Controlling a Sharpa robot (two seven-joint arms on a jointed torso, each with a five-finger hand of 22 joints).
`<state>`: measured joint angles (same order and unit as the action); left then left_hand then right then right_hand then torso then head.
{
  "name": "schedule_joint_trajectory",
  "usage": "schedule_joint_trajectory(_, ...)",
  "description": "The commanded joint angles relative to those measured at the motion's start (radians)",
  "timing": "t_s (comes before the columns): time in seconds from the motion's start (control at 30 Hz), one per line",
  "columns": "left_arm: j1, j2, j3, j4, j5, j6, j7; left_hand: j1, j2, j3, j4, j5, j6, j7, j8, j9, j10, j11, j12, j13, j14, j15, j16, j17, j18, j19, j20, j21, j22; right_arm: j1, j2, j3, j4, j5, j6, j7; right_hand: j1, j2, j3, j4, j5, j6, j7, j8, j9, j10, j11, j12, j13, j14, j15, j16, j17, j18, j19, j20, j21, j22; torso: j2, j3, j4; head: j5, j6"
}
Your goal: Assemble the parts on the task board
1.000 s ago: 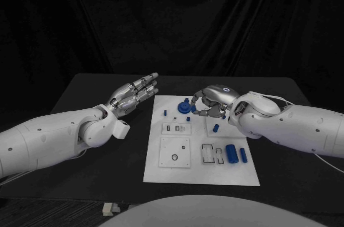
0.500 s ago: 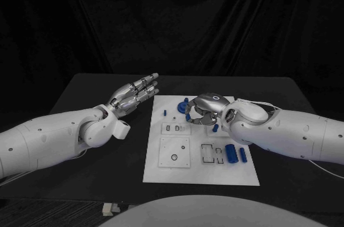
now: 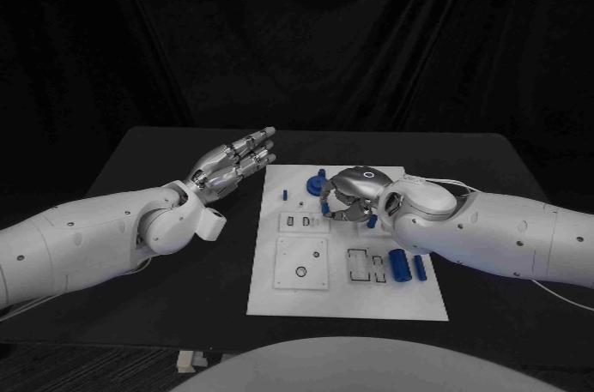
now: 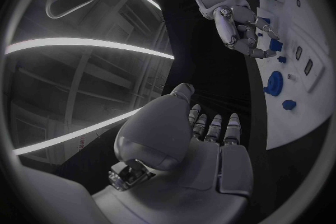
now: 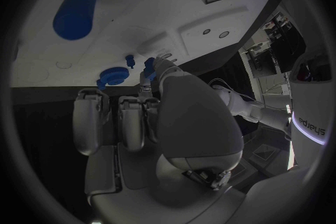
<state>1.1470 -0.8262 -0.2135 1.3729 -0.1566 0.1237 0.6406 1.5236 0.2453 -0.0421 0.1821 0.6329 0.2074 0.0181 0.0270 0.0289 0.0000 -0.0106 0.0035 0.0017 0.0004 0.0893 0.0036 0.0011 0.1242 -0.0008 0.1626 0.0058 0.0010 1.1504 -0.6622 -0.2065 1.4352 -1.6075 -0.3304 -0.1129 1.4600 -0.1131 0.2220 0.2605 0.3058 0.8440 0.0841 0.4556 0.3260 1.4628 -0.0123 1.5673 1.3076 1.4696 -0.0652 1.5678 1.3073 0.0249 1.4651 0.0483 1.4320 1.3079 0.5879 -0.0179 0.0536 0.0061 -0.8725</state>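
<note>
Task board point(image 3: 347, 298) sits under your right robot hand point(image 3: 350, 196), fingers curled, grasp unclear to you; left robot hand point(image 3: 232, 163) hovers flat, holding nothing.

Left hand point(image 3: 232, 164) flat, right hand point(image 3: 352, 193) curled

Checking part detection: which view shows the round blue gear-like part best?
Left wrist view: the round blue part sits unobstructed on the task board. In the head view the right hand crowds it; the right wrist view shows it small.
</note>
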Motion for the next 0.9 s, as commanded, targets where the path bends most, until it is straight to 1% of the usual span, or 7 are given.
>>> schedule_joint_trajectory(0.03,-0.002,0.001,0.001,0.001,0.002,0.013,0.010,0.004,-0.001,0.007,-0.001,0.003,0.001,0.005,0.003,0.000,0.000,0.009,-0.003,-0.002,0.000,0.008,-0.004,-0.001,0.020,0.001,0.009,-0.006,-0.001,-0.005,0.003,0.001,-0.003,-0.014,0.038,-0.034,-0.015,0.003,-0.004,-0.003,-0.001,-0.008,-0.001,-0.004,-0.001,0.108,0.007,0.004,0.263,0.101,0.006,0.003,0.263,0.014,0.011,0.003,-0.004,0.210,0.000,-0.0004,0.0001,0.001,0.000)
schedule_joint_trajectory(0.23,-0.004,0.002,0.001,0.000,0.002,0.014,0.009,0.004,-0.001,0.007,-0.001,0.003,0.001,0.005,0.003,0.000,0.000,0.009,-0.003,-0.002,0.000,0.008,-0.004,-0.001,0.020,0.001,0.009,-0.006,-0.001,-0.006,0.008,0.001,-0.005,-0.014,0.039,-0.029,-0.016,0.003,-0.005,-0.003,-0.001,-0.008,-0.001,-0.005,-0.001,0.108,0.008,0.004,0.263,0.101,0.006,0.003,0.263,0.015,0.010,0.004,-0.006,0.209,0.000,-0.0001,0.0009,-0.001,0.000)
schedule_joint_trajectory(0.53,-0.008,0.003,0.001,0.000,0.002,0.015,0.009,0.004,-0.001,0.007,-0.001,0.003,0.001,0.005,0.003,0.000,0.000,0.009,-0.003,-0.002,0.000,0.008,-0.004,-0.001,0.020,0.001,0.009,-0.006,-0.001,-0.007,0.011,0.001,-0.005,-0.014,0.042,-0.024,-0.018,0.003,-0.005,-0.004,-0.003,-0.009,-0.001,-0.005,-0.001,0.108,0.008,0.004,0.263,0.101,0.007,0.003,0.263,0.015,0.009,0.004,-0.008,0.209,0.000,0.0000,0.0001,0.003,0.000)
schedule_joint_trajectory(0.83,-0.010,0.002,0.001,-0.002,0.002,0.015,0.009,0.004,-0.001,0.007,-0.001,0.003,0.001,0.005,0.003,0.000,0.000,0.009,-0.003,-0.002,0.000,0.008,-0.004,-0.001,0.020,0.001,0.009,-0.006,-0.001,-0.007,0.013,0.001,-0.004,-0.014,0.053,-0.022,-0.020,0.003,-0.007,-0.005,-0.010,-0.011,-0.001,-0.006,-0.001,0.108,0.008,0.004,0.263,0.101,0.008,0.003,0.263,0.016,0.008,0.005,-0.010,0.208,-0.001,-0.0001,0.0007,0.001,0.000)
schedule_joint_trajectory(0.9,-0.010,0.003,0.001,-0.003,0.002,0.015,0.009,0.004,-0.001,0.007,-0.001,0.003,0.001,0.005,0.003,0.000,0.000,0.009,-0.003,-0.002,0.000,0.008,-0.004,-0.001,0.020,0.001,0.009,-0.006,-0.001,-0.007,0.013,0.001,-0.004,-0.014,0.057,-0.023,-0.023,0.003,-0.008,-0.007,-0.018,-0.017,-0.001,-0.009,-0.002,0.108,0.008,0.004,0.263,0.101,0.008,0.003,0.263,0.016,0.008,0.006,-0.011,0.208,-0.001,-0.0002,0.0007,0.001,0.000)
